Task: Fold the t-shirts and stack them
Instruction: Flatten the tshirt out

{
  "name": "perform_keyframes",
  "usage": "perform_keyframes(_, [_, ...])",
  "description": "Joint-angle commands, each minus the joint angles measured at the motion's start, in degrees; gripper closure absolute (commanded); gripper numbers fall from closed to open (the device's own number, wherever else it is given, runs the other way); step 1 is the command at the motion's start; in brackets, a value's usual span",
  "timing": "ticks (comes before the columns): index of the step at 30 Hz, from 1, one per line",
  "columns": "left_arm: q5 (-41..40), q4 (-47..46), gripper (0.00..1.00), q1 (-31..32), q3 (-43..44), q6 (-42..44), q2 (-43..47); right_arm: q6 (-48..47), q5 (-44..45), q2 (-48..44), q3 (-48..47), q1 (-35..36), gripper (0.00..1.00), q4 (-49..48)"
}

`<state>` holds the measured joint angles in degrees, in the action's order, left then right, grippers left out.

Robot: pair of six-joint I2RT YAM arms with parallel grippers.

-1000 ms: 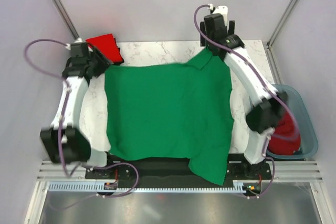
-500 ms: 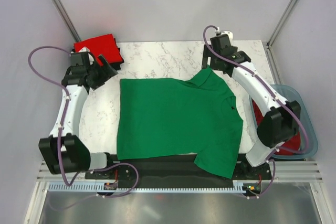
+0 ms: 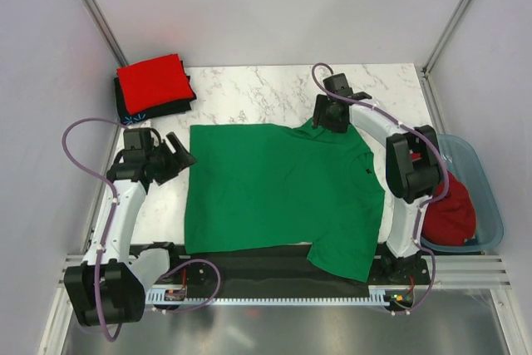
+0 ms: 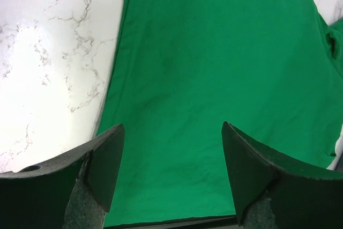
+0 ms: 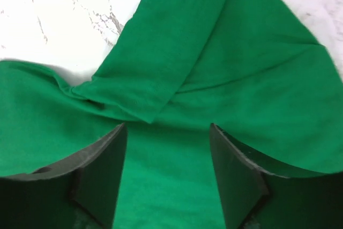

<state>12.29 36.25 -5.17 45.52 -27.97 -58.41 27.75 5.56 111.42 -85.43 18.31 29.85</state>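
On the marble table (image 3: pixel 241 89), flat green t-shirt (image 3: pixel 278 189), both pincers open.

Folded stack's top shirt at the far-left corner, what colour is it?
The top shirt is plain red; clearest in the top external view.

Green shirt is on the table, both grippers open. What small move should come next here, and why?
Probably lower the right gripper and pinch the sleeve. The green shirt lies mostly flat, but that sleeve is folded over onto the body, just below the open jaws, so it likely needs straightening before folding. The left gripper is open beside the shirt's left edge.
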Motion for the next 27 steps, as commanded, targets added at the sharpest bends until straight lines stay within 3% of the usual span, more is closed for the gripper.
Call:
perform_keyframes(1, [1.4, -1.9, 0.20, 0.3, 0.5, 1.1, 0.4, 2.0, -2.1, 2.2, -4.9, -0.6, 0.32, -3.4])
perform_keyframes(7, [3.0, -1.5, 0.22, 0.9, 0.0, 1.5, 0.0, 2.2, -2.3, 7.2, -7.6, -1.4, 0.38, -3.7])
perform_keyframes(23, [4.1, 1.8, 0.23, 3.0, -0.8, 2.4, 4.8, 2.0, -2.2, 12.6, -9.9, -2.2, 0.42, -4.1])
perform_keyframes(27, [4.3, 1.7, 0.23, 3.2, -0.7, 2.7, 4.4, 1.7, -2.3, 13.8, -10.9, -2.2, 0.49, -4.3])
